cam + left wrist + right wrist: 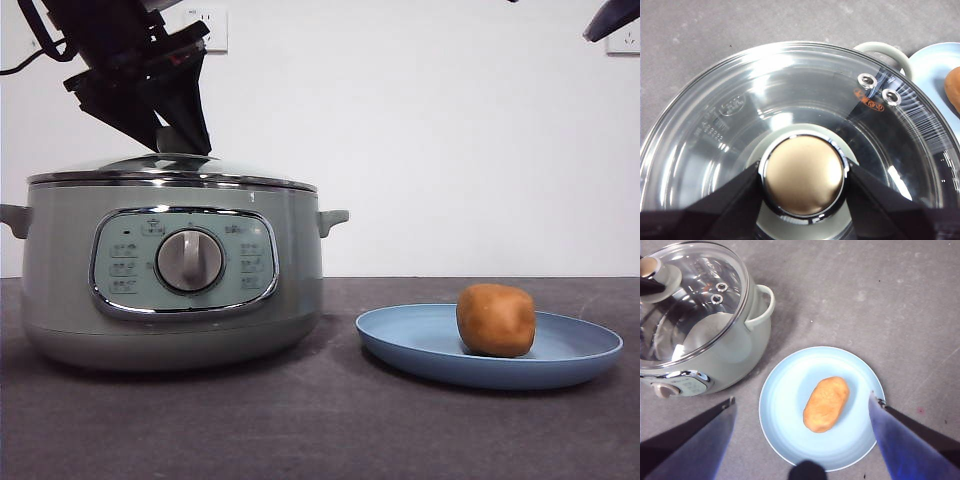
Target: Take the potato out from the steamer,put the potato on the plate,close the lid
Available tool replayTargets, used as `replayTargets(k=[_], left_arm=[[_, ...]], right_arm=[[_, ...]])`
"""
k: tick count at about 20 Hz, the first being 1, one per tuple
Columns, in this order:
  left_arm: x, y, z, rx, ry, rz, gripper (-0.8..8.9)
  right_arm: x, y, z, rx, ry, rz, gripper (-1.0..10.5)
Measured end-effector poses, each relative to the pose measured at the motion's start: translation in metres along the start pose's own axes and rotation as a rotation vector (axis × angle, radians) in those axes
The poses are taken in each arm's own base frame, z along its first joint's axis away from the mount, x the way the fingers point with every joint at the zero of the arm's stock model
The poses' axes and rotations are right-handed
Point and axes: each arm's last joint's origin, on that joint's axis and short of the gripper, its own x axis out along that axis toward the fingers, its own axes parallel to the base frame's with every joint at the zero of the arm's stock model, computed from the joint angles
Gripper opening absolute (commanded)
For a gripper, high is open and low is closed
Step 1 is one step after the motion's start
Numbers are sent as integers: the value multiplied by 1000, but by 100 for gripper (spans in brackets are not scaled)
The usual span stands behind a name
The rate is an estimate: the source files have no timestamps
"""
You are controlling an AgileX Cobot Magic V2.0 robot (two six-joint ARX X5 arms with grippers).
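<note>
Nearest in the front view, the potato [496,319] lies on the plate [400,340], so the first two steps look done. The right gripper [802,412] hangs high above it with its fingers [700,440] spread wide and empty, the plate and potato lying between them and well below; this arm looks to be waiting.

Further back on the bench [320,430], the steamer [170,270] stands beside the plate with the lid [170,168] already seated level on its chrome rim. The left gripper [803,175] is down on top of it: its fingers [735,197] sit one on each side of the round knob [803,175], touching or all but touching its chrome collar, closed about it.

By my reading, closing is nearly finished; what remains is for the left fingers to let go of the knob and lift clear.
</note>
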Motion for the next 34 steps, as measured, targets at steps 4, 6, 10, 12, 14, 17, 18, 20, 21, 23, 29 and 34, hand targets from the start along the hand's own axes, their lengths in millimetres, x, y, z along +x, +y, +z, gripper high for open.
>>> replayTargets(k=[4, 6, 10, 12, 14, 17, 18, 20, 21, 23, 29, 34], left_arm=[[-1, 1, 0, -16, 8, 38, 471], [-1, 2, 0, -29, 4, 47, 471], [-2, 2, 0, -31, 4, 51, 470], [-11, 1, 5, -34, 33, 47, 470], [-31, 1, 19, -35, 41, 45, 470], [-74, -2, 37, -39, 77, 30, 469], [-91, -4, 41, -42, 93, 9, 469], [-120, -10, 47, -44, 95, -58, 469], [-132, -13, 49, -45, 86, -96, 469], [-144, -18, 49, -42, 72, -171, 467], [-143, -43, 52, 41, 66, -309, 287], [-143, -55, 53, 99, 66, -341, -8]], right_arm=[[0, 0, 0, 3, 0, 0, 441], [0, 0, 0, 8, 0, 0, 442], [0, 0, 0, 20, 2, 1, 441], [0, 0, -1, 23, 12, 3, 441], [0, 0, -2, 24, 18, 3, 442], [0, 0, -2, 26, 20, 3, 442], [0, 0, -2, 30, 25, 12, 442], [0, 2, -4, 44, 44, 80, 442], [0, 4, -5, 52, 55, 130, 441], [-1, 7, -8, 67, 101, 234, 441], [-4, 10, -20, 94, 231, 353, 409], [-4, 10, -20, 70, 227, 355, -25]])
